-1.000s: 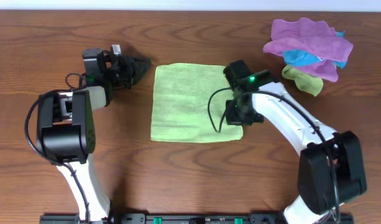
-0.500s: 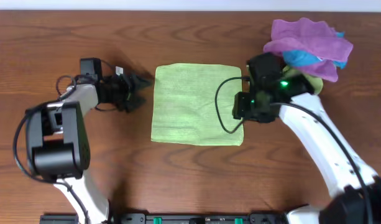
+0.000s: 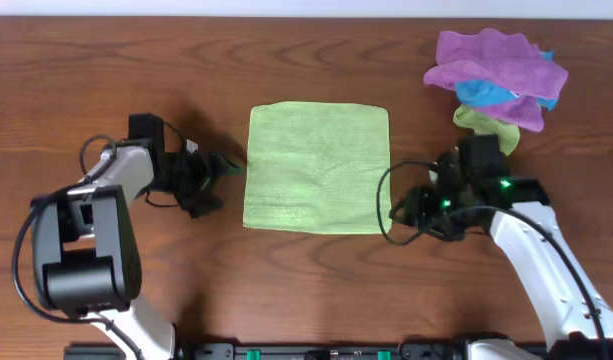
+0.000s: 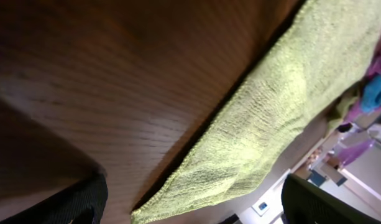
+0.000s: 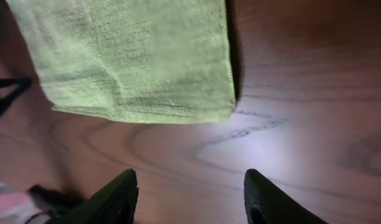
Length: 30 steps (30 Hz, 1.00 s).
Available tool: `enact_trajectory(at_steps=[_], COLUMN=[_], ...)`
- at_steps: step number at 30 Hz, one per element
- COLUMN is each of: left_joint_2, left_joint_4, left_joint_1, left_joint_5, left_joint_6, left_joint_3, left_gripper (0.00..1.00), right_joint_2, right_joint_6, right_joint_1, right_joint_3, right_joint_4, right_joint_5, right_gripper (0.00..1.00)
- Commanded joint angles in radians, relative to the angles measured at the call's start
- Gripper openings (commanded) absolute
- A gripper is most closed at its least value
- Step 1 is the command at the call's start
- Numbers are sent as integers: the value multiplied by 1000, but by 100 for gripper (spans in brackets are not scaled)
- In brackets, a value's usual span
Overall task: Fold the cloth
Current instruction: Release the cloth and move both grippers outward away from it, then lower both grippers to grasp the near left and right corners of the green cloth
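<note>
Lying flat at the centre of the overhead frame, the cloth [image 3: 318, 167] shows as a lime-green near-square on the wooden table [image 3: 306, 290], its edges roughly parallel to the frame. At centre-left of that frame the left gripper [image 3: 218, 180] sits just beside the cloth's left edge and points toward it. Its jaws stand wide apart, gripping nothing. The left wrist view shows its dark fingers [image 4: 72, 205] at the bottom corners, with the cloth's edge running diagonally across bare wood. The right gripper [image 5: 190, 177] sits just off the cloth's lower right corner in the overhead frame. Its wrist view shows both fingers parted over bare wood, with that corner in the upper half of the frame, clear of them — nothing held. A heap of purple, blue and olive-green cloths [image 3: 496, 75] occupies the upper right of the overhead frame, well apart from the cloth.
</note>
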Motion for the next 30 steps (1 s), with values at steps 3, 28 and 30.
enact_trajectory(at_steps=[3,28,30], left_joint_2=[16,16,16], left_joint_4=[142,372,390], left_joint_1=[2,-132,-150], left_joint_5=[1,27,20], left_joint_6=[-59,-144,-150], left_joint_3=[-118,-321,-321], left_gripper=[98,93,93], right_joint_2=[-13,-13,-13], right_joint_6=[-45,-46,-46], right_joint_1=[-46,-46,-46], right_joint_3=[-63,-65,-65], right_joint_4=[14,-3,-3], right_joint_5=[-132,-155,-149], right_gripper=[54,51,51])
